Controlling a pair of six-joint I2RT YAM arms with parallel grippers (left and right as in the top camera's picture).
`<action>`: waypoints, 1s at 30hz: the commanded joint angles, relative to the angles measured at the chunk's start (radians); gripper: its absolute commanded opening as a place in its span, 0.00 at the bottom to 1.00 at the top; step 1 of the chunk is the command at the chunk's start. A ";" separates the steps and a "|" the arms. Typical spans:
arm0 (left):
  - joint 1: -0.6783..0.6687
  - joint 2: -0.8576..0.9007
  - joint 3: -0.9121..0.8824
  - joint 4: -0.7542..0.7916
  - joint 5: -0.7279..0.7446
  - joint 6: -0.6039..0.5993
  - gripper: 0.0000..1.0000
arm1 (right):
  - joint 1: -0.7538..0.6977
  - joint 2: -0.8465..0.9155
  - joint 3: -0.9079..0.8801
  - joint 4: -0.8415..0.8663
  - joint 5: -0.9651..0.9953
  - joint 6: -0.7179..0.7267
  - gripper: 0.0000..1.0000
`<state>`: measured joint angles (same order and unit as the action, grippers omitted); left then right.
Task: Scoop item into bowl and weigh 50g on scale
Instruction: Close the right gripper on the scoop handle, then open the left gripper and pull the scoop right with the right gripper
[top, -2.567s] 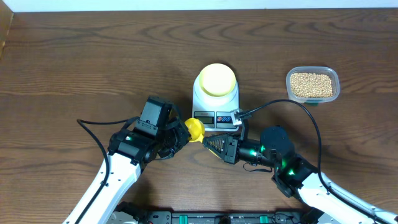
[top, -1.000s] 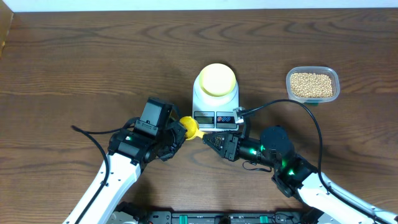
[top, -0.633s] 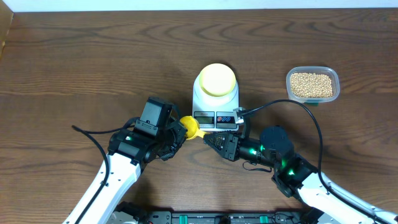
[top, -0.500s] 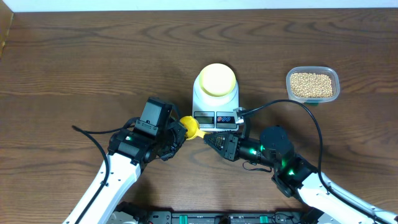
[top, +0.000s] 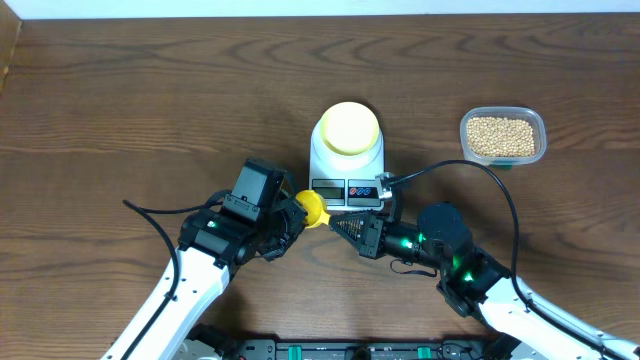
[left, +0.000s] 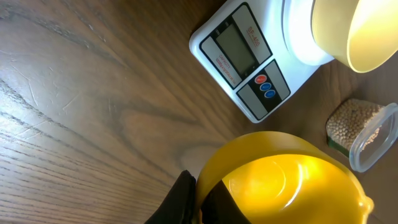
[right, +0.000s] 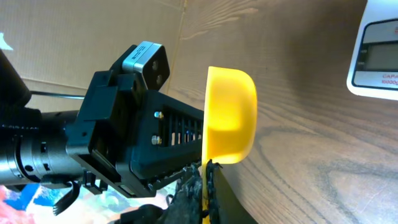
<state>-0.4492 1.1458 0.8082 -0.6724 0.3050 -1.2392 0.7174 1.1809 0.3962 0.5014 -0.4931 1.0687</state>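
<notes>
The white scale (top: 346, 178) stands mid-table with the pale yellow bowl (top: 349, 128) on its platform; the bowl looks empty. The beans (top: 501, 136) fill a clear tub at the right. A yellow measuring spoon (top: 314, 209) is held just in front of the scale, between both grippers. My left gripper (top: 297, 214) is shut on the rim of the spoon's cup (left: 286, 180). My right gripper (top: 340, 224) is shut on the spoon's handle, below the cup (right: 230, 115). The spoon's cup is empty. The scale (left: 245, 59), bowl (left: 354, 31) and beans (left: 351, 121) also show in the left wrist view.
The clear plastic tub (top: 536, 124) sits at the right, apart from the scale. A black cable (top: 450, 165) arcs from the right arm past the scale's front right corner. The left arm's body (right: 124, 124) fills the right wrist view behind the spoon.
The left gripper has turned slightly. Both grippers stay closed on the spoon. Scale, bowl and tub have not moved.
</notes>
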 joint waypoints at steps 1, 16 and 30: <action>-0.004 0.005 -0.001 0.001 -0.003 -0.012 0.07 | 0.004 0.005 0.013 0.003 0.009 -0.007 0.01; 0.018 0.002 0.001 0.008 -0.068 0.062 0.73 | -0.019 0.003 0.013 -0.063 0.020 -0.290 0.01; 0.224 -0.176 0.035 0.005 0.069 0.400 0.76 | -0.426 -0.504 0.206 -1.063 0.020 -0.557 0.01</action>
<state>-0.2306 0.9867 0.8162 -0.6682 0.3553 -0.8894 0.3599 0.7845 0.4870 -0.4118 -0.5610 0.6220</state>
